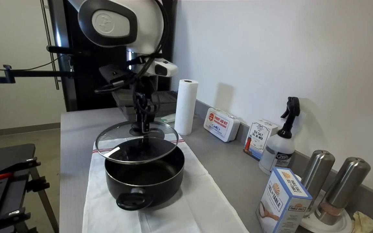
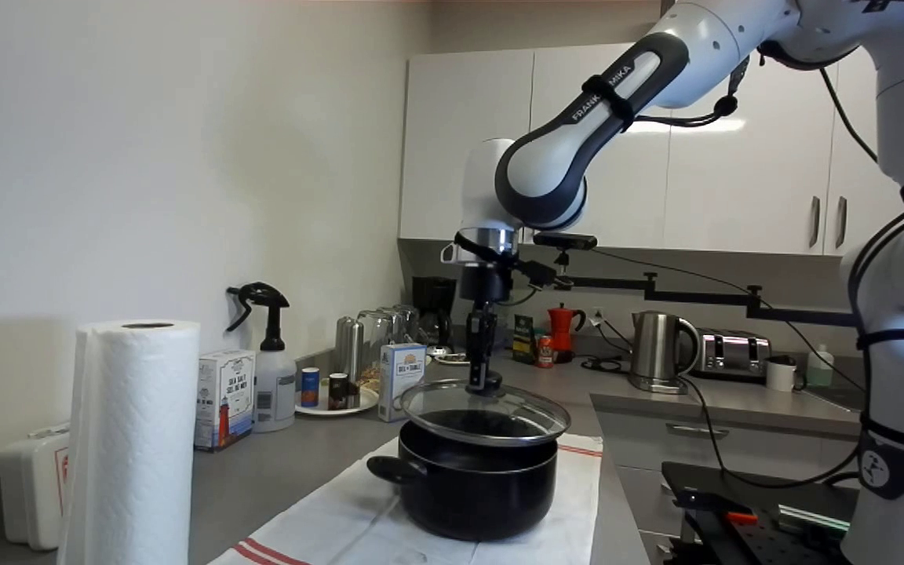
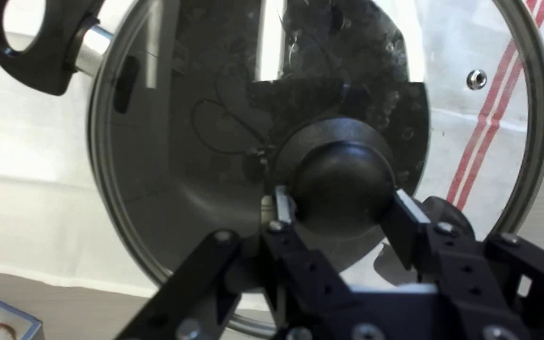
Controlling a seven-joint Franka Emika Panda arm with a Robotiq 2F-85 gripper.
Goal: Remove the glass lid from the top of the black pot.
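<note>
Firstly, nearest in an exterior view, a table salt box [image 1: 282,204] stands on the surface [image 1: 219,158]. Next, a white cloth [image 1: 202,204] carries the black pot [image 1: 162,192]. Over the pot's opening hangs the glass lid [image 1: 138,149], its knob [image 3: 345,189] gripped between the jaws. Farther back stands a paper towel roll [image 1: 186,106].

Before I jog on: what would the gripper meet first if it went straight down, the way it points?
The gripper holds the glass lid, which would likely meet the black pot first, off-centre at its rim; the gap between is hard to judge.
</note>
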